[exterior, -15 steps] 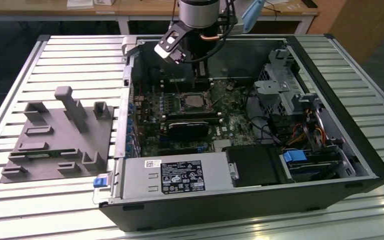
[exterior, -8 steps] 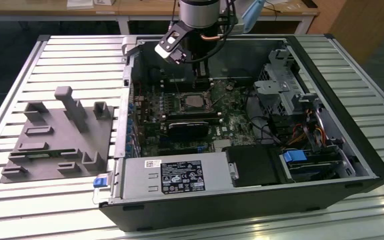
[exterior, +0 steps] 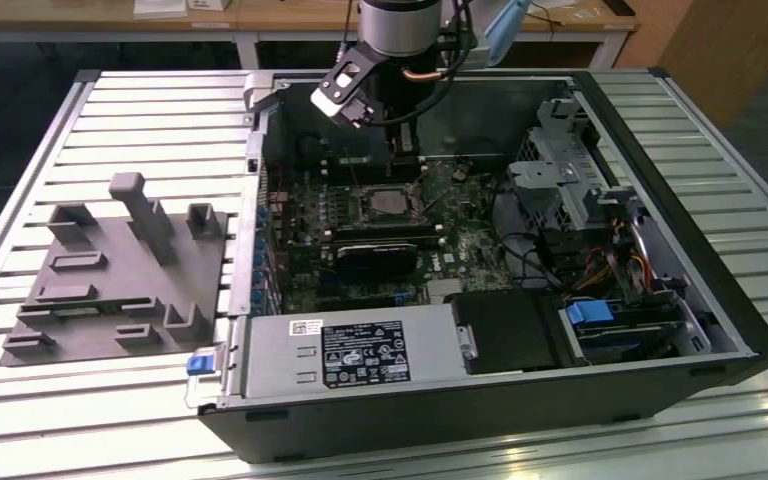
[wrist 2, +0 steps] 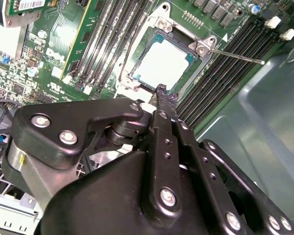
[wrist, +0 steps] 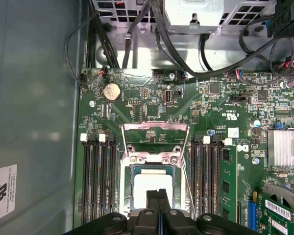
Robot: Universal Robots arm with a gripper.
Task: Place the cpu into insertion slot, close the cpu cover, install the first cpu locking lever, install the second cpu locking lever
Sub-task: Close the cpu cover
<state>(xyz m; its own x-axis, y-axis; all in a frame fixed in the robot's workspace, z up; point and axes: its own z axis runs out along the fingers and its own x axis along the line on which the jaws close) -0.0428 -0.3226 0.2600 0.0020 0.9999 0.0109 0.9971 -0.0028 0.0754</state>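
Pale silver-grey metal in the middle of it all: the small flat square cpu (wrist: 148,182) lies level inside the square, silver-rimmed insertion slot (wrist: 128,191) on the green motherboard (wrist: 142,105), so the placing step looks done. Right over it hangs the black two-fingered gripper (wrist: 157,192), fingers pressed together with nothing between them. A closed tip, I'd judge, suits pushing thin metal better than a wide one. The thin silver square-framed cpu cover (wrist: 157,127) is flipped open away from the chip, bare board showing through its window, so it is not closed yet. In the second wrist view the gripper (wrist 2: 161,90) tip sits at the cpu (wrist 2: 161,66) edge, and I cannot tell whether it touches. A thin silver wire locking lever (wrist 2: 235,55) juts free across the long black memory slots (wrist 2: 225,68), unlatched, which is why the cover can lie open. In the exterior view the silver-grey robot arm (exterior: 398,30) reaches down into the open black computer case (exterior: 704,290) on the slatted metal table (exterior: 131,110).
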